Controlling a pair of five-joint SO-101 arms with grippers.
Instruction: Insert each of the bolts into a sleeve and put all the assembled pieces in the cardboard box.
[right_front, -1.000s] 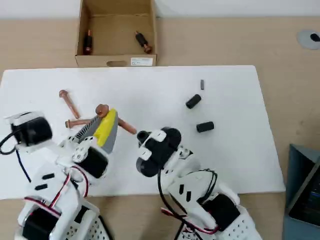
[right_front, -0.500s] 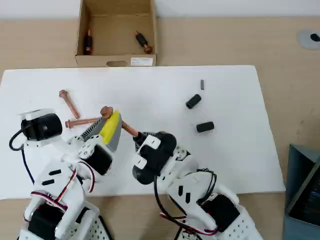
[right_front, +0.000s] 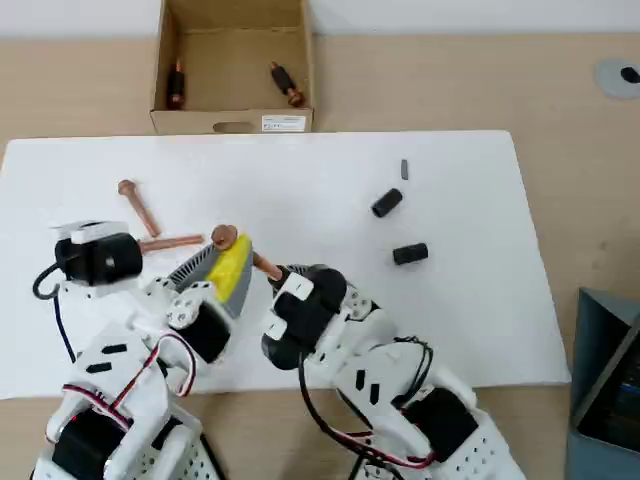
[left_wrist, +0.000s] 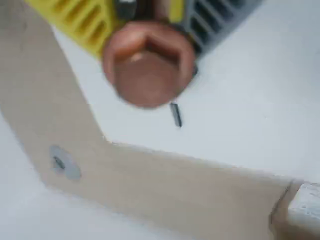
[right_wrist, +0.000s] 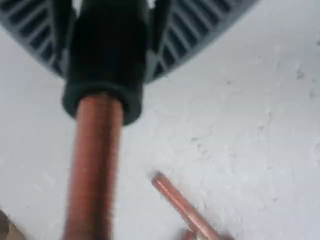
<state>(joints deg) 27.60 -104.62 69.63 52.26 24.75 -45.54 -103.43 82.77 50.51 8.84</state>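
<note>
Well short of the box (right_front: 231, 122), the left pincer (right_front: 222, 245) clamps a bolt (left_wrist: 149, 67) behind its head while the right pincer (right_wrist: 107, 20) grips a sleeve (right_wrist: 107, 60) with the shaft partly in — any tilt between them could jam it, or pop the bolt loose.

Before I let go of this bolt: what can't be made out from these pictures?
- High view: where bolt meets sleeve, covered by the right arm's wrist.
- Right wrist view: how deep the bolt sits; the sleeve's wall hides it.
- Left wrist view: the bolt's shaft, behind its blurred head.
- High view: seating of the pieces in the cardboard box, too small.
</note>
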